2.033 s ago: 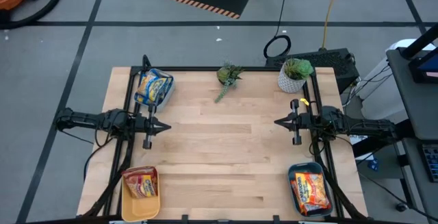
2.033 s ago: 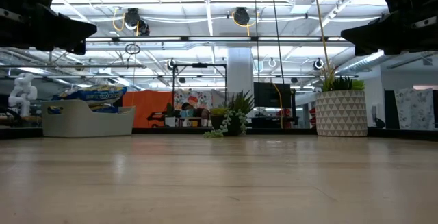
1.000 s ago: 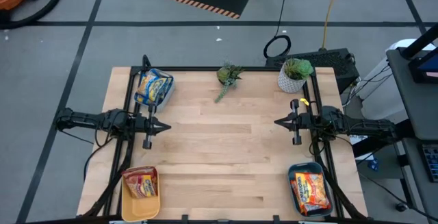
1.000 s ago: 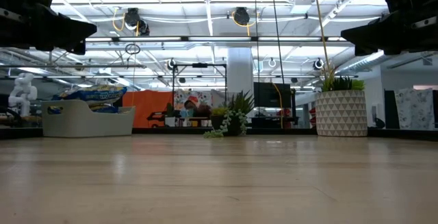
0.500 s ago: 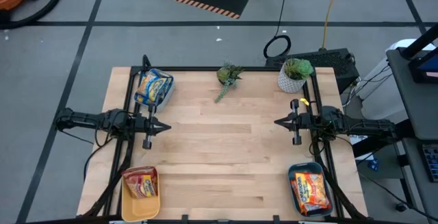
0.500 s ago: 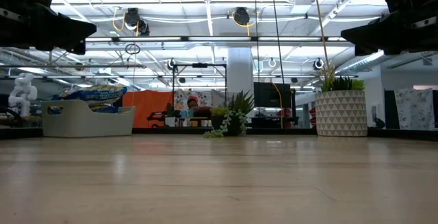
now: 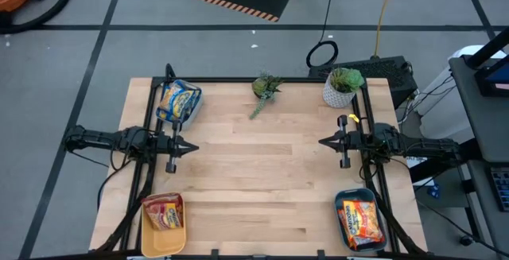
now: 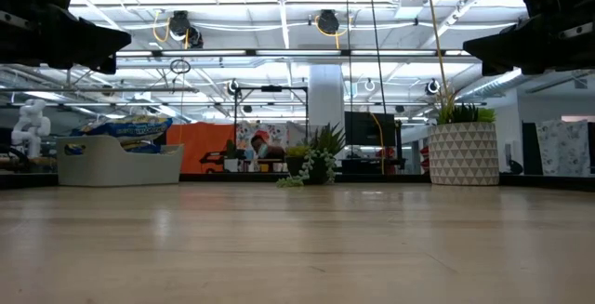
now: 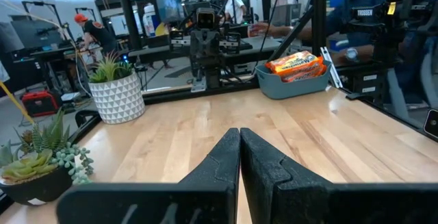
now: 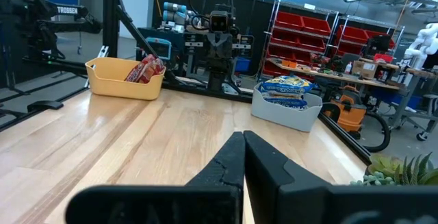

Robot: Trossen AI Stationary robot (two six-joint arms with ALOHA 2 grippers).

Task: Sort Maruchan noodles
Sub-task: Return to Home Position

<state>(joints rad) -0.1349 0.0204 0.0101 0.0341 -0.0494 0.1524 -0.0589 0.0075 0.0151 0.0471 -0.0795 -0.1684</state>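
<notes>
Grey bin [image 8: 116, 166] holds blue packets [image 7: 178, 97], yellow bin [image 10: 123, 87] red [image 10: 145, 68], teal bin [image 9: 291, 87] orange [image 9: 295, 63]; left hand [image 7: 194, 145], right hand [image 7: 321, 141] closed.

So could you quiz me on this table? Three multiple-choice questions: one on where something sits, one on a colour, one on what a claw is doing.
1. The blue bin sits:
A. in the middle
B. on the robot's left
C. on the robot's right

2. The packs in it are:
A. green
B. orange
C. purple

3. The left gripper is:
A. shut, empty
B. wide open
C. shut on a pack

Answers:
1 C, the high view shows it on the right gripper's side.
2 B, orange wrappers fill it.
3 A, its fingers meet with nothing between.
</notes>
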